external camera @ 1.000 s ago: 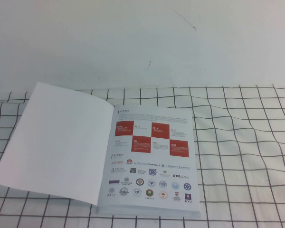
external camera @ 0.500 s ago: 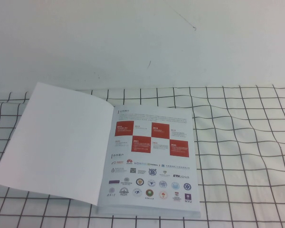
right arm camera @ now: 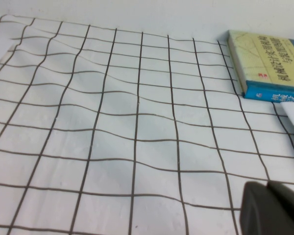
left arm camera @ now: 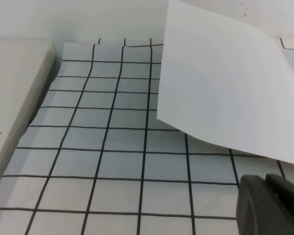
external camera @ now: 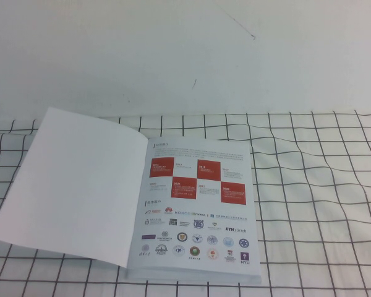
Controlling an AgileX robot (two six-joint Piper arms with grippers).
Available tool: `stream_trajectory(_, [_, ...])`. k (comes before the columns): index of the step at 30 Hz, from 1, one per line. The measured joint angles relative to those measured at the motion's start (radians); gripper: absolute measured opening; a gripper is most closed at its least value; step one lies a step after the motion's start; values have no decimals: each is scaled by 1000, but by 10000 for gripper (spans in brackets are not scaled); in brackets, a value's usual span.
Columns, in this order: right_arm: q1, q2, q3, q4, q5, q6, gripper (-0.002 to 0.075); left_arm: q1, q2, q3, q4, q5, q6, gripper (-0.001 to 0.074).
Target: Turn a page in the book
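The book (external camera: pixel 198 210) lies open on the checked cloth, its inner page with red squares and logos facing up. The page (external camera: pixel 77 185), the cover leaf, is turned over to the left with its plain white side up, its outer part raised off the cloth. In the left wrist view the page (left arm camera: pixel 225 88) curves above the cloth. My left gripper (left arm camera: pixel 267 182) is shut and empty, held well above the table short of the page's edge, clear of it. My right gripper (right arm camera: pixel 268 186) is shut and empty over bare cloth. Neither gripper shows in the high view.
A white cloth with a black grid (external camera: pixel 315 185) covers the table in front of a white wall. A second thick book with a blue and pale green cover (right arm camera: pixel 269 61) lies on the cloth in the right wrist view. A white block (left arm camera: pixel 14 88) borders the cloth in the left wrist view.
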Motion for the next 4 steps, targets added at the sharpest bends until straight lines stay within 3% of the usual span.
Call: stream_trajectory(4, [0,0,0,-2,0,0,-2,0,0,0,0,0,0,-2])
